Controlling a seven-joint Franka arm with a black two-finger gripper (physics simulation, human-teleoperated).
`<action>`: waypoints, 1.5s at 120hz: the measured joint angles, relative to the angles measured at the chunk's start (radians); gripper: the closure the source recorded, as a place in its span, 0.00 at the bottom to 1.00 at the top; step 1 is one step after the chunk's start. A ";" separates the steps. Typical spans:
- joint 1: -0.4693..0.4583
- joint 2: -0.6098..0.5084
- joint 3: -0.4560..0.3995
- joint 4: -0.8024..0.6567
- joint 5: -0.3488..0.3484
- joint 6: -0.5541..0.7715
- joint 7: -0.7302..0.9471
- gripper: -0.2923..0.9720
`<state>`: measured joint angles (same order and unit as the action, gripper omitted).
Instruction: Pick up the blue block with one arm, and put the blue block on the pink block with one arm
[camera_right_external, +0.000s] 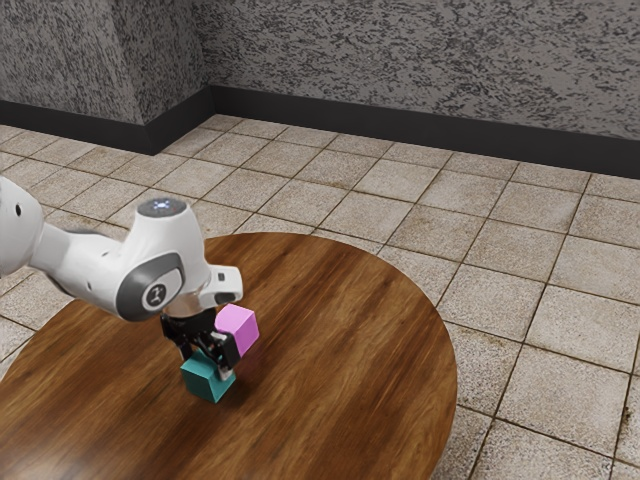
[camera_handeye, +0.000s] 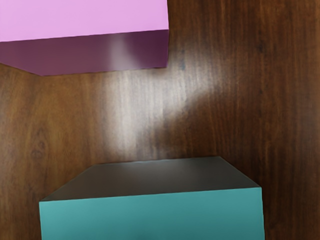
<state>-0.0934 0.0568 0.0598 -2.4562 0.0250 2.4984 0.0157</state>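
Pink block (camera_right_external: 240, 326) stands near blue block (camera_right_external: 203, 382), gap between.

A teal block (camera_right_external: 203, 380), a pink block (camera_right_external: 241, 326), a brown wood-grain table (camera_right_external: 350, 335), a speckled grey wall (camera_right_external: 450, 50).

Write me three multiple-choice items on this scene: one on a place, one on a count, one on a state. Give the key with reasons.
1. The gripper hangs over:
A. the blue block
B. the floor tiles
C. the table's far edge

2. Blocks on the table:
A. one
B. two
C. four

3. The blue block and the pink block are:
A. stacked
B. pressed side to side
C. apart

Key:
1. A, since the exterior view puts the hand right above the blue block.
2. B, since one blue and one pink block lie on the wood.
3. C, since the wrist view shows bare wood between them.
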 joint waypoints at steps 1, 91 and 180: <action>0.000 0.001 0.000 0.000 0.000 0.000 0.000 0.23; -0.007 -0.028 0.001 0.005 0.005 0.004 -0.011 0.50; -0.004 -0.077 0.036 0.213 0.017 -0.262 -0.033 0.51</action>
<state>-0.0973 -0.0204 0.0962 -2.2429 0.0415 2.2360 -0.0175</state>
